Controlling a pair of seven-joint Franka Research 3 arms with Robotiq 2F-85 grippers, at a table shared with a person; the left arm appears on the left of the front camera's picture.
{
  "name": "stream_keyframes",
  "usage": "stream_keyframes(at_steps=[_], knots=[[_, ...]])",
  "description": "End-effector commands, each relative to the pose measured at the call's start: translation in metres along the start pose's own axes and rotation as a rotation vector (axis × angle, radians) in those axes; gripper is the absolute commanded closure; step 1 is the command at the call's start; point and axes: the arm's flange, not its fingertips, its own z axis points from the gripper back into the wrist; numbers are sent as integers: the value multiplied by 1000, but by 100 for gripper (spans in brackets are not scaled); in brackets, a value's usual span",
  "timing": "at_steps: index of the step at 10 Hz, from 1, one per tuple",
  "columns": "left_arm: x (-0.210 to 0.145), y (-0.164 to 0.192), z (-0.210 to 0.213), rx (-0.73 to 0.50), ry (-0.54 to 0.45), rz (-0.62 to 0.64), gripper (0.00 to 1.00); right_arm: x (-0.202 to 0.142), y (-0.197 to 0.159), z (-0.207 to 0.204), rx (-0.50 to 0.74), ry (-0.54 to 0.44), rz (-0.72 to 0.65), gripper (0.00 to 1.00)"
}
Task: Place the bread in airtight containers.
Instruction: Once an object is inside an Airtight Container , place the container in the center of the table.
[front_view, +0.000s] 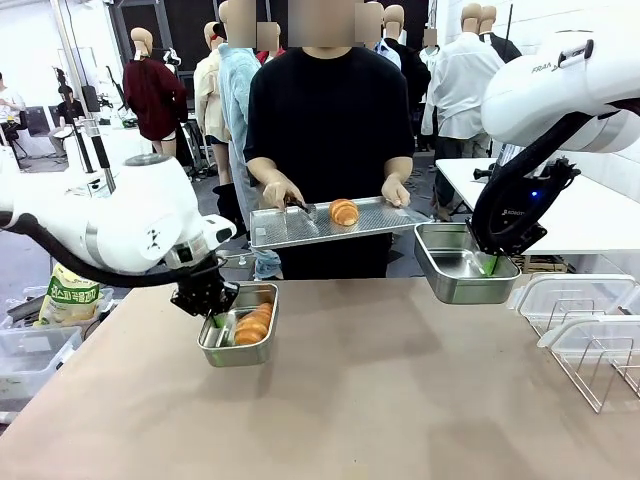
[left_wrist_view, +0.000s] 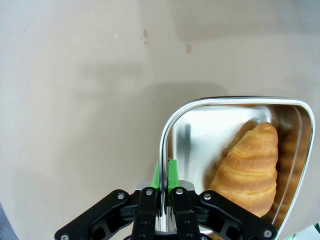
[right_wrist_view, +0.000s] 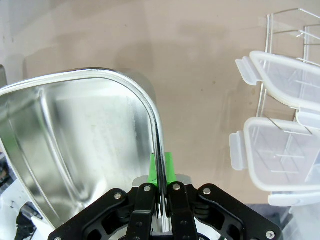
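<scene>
Steel bread tin (front_view: 235, 357) and empty tin (front_view: 470, 290), rims clamped in jaws.

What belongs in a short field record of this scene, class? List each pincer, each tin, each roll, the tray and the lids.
left pincer: shut on the rim of the left tin
right pincer: shut on the rim of the right tin
left tin: holds the first roll
right tin: empty, beside the tray
tray: held by the person at the far side
second roll: lies on the tray
clear lids: off the tins, at the right
</scene>
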Motion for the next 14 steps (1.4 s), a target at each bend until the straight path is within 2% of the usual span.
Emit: stream_keyframes(at_steps=[1,2,11,14], knots=[[-4,4,-19,30,-52,41,100,-3,-1,1,-1,-6,-2,100],[-5,5,-28,28,-26,37,100,-3,-1,1,-1,-6,-2,100],[-2,3,-63,67,-7,24,100,-3,-1,1,-1,-6,-2,100],[0,2,-62,77,-8,26,42,-3,-1,1,-1,-6,-2,100]])
